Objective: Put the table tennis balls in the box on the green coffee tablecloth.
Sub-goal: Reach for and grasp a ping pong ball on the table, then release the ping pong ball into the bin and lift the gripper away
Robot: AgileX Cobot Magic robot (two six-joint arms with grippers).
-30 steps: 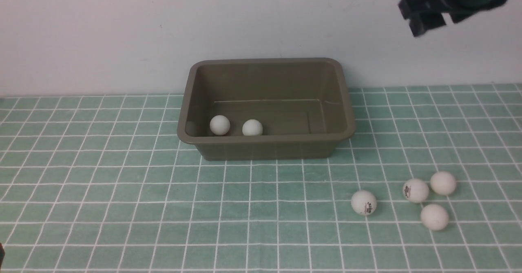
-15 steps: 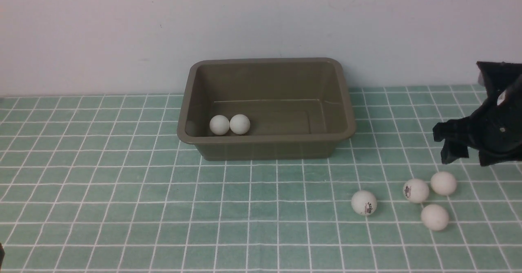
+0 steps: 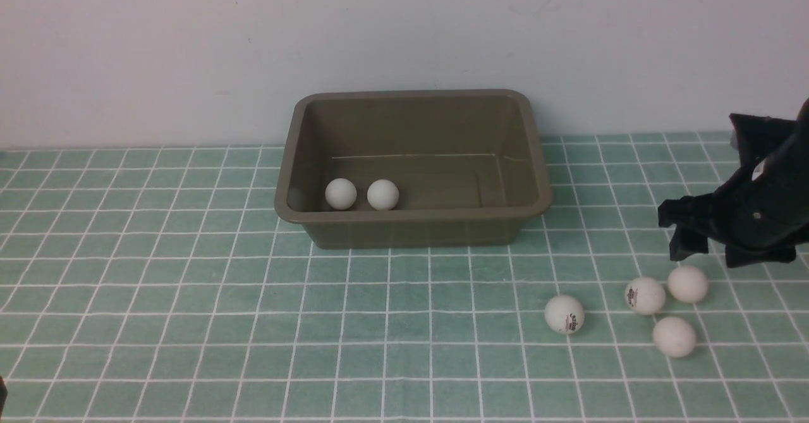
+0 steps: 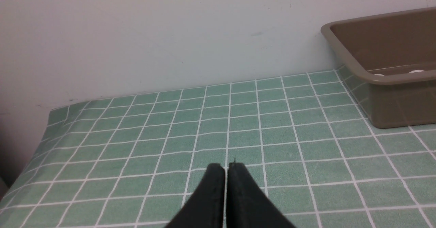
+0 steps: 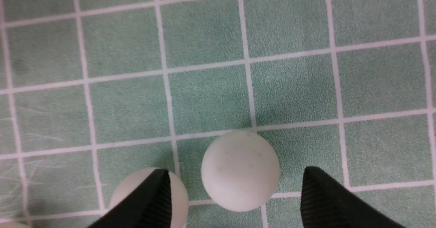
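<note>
The olive-brown box (image 3: 414, 220) stands on the green coffee tablecloth (image 3: 189, 284) by the back wall. Two white table tennis balls (image 3: 340, 193) (image 3: 383, 195) lie inside it at its left end. Several more balls rest on the cloth at the front right, among them a logo ball (image 3: 564, 313) and a plain one (image 3: 687, 284). My right gripper (image 3: 714, 255) hangs open just above that plain ball (image 5: 240, 170), its fingertips on either side and not touching. A neighbouring ball (image 5: 126, 190) sits partly behind one finger. My left gripper (image 4: 226, 166) is shut and empty, well up over the cloth left of the box (image 4: 391, 81).
A plain pale wall runs right behind the box. The cloth's left edge drops off the table (image 4: 44, 132) in the left wrist view. Open cloth lies in front of the box and to its left.
My right arm has dropped from high at the upper right to just over the balls on the cloth, still open. In the box, the right-hand ball rolled left, then slightly back.
</note>
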